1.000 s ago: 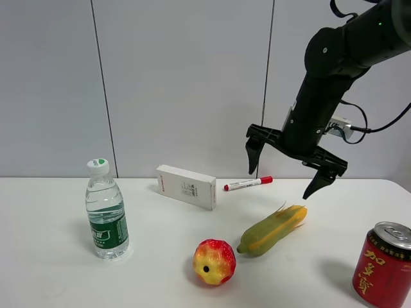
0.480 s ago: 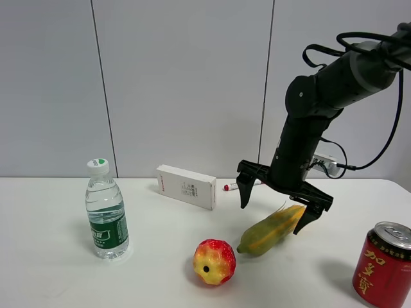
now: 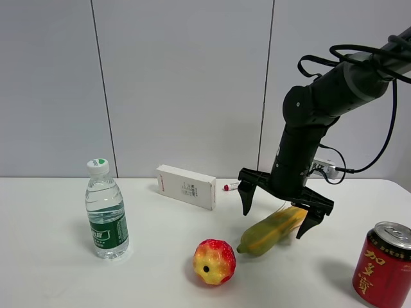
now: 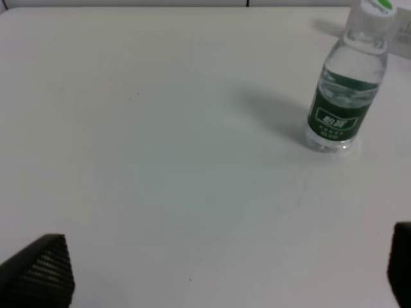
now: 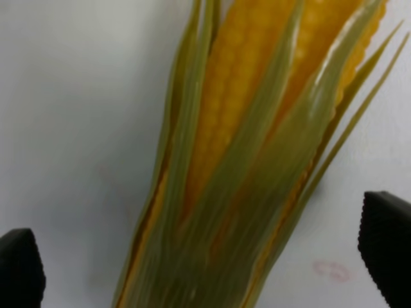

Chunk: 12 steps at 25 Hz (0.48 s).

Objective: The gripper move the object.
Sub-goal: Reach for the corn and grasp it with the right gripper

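the object (image 3: 273, 231), a toy ear of corn with yellow kernels partly wrapped in green husk, lies flat on the white table (image 3: 51, 276), right of the middle in the high view. its blunt green end points toward the round red-yellow fruit (image 3: 214, 261), which sits just beside it and nearer the camera; whether the two touch i cannot tell. the thin husk tips point the other way, toward the right rear. the right gripper (image 3: 274, 222) hangs low over the corn, its two dark claw-like fingers spread wide and pointing down, one on each side of the ear. in the right wrist view the corn fills the middle, and the black fingertips (image 5: 19, 269) show only at the far edges, with bare table between each tip and the husk, so nothing is pinched. the left gripper (image 4: 218, 269) appears only in its own wrist view, also spread, with only bare table between its tips. the water bottle (image 3: 106, 212) stands upright on the left of the table, well apart from the corn. a white box (image 3: 187, 186) lies toward the rear near the wall, and the red cap of a marker (image 3: 228, 187) peeks out just beside the box, the rest hidden behind the right gripper. a red can (image 3: 383, 264) stands at the front right, near the corn but apart from it
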Each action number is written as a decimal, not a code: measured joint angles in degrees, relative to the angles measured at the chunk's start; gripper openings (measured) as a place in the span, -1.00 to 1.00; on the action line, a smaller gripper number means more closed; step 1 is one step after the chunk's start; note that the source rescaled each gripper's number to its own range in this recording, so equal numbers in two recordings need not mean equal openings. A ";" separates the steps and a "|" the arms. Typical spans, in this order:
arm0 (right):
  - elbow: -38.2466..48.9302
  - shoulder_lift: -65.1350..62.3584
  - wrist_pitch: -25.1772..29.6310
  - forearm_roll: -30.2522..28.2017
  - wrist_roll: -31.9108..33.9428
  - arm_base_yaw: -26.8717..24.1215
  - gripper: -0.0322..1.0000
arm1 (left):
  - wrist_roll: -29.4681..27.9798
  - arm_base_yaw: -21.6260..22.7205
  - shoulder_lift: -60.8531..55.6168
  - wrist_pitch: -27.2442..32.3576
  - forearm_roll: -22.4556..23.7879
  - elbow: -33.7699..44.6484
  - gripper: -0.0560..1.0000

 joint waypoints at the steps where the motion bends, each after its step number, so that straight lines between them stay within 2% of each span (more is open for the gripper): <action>1: 0.00 0.00 0.00 -0.36 0.06 0.00 1.00 | 0.00 0.00 0.00 0.00 0.00 0.00 1.00; 12: 0.00 1.66 0.44 -0.23 0.48 0.00 1.00 | 0.00 0.00 0.00 0.00 0.00 0.00 1.00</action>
